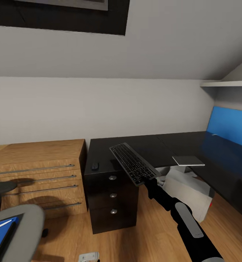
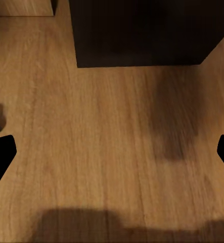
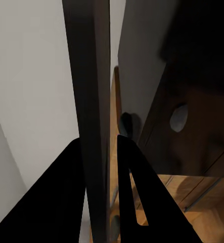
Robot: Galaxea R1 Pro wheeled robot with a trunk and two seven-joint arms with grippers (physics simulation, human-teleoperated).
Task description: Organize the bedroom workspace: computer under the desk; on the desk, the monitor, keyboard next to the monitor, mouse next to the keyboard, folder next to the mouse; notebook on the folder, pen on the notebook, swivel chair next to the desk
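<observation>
The keyboard (image 1: pixel 133 163) hangs tilted over the front edge of the black desk surface (image 1: pixel 153 145), clamped at its near end by the right pincer (image 1: pixel 149 178) (the left pincer (image 2: pixel 112 152) gapes above bare floor), the mouse (image 1: pixel 94 166) lying on that surface's left corner.

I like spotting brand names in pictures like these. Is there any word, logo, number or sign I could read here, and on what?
None can be read.
The keyboard, held up over the desk by the right gripper: key markings too small to read.
The mouse and drawer fronts: plain.
</observation>
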